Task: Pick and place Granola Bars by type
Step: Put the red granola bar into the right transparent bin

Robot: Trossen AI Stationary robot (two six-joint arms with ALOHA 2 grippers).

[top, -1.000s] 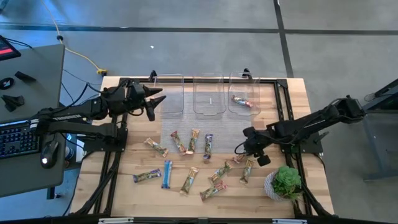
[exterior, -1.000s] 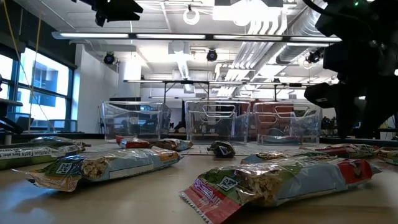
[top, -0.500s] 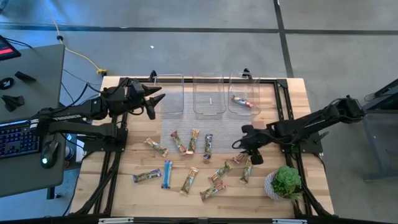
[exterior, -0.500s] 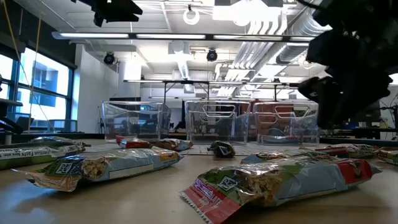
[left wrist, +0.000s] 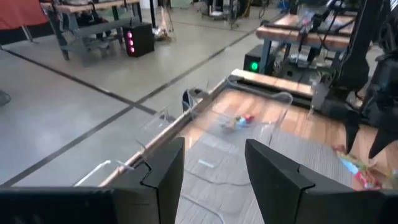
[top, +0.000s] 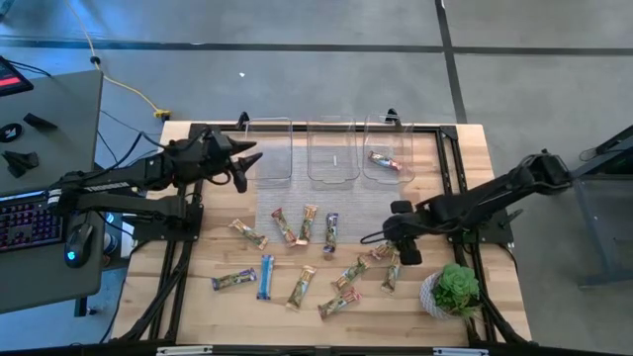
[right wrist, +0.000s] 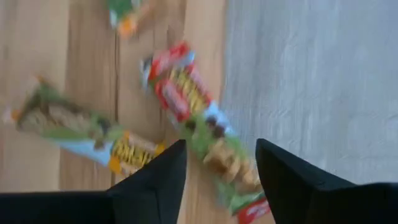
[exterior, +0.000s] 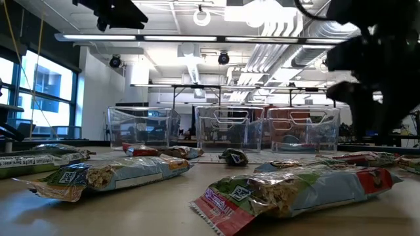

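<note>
Turned slightly in place over scattered Granola Bars (top: 326,259), right claw (top: 398,249), fingers apart, empty | red-wrapped bar (right wrist: 199,118) directly beneath, long axis slanting between fingers, lower-right counter | left claw (top: 240,168) parked open, upper left

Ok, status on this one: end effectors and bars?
Right end effector open over red bar. Left end effector open, hovering near the bins. One bar binned. Nothing blocking.
</note>
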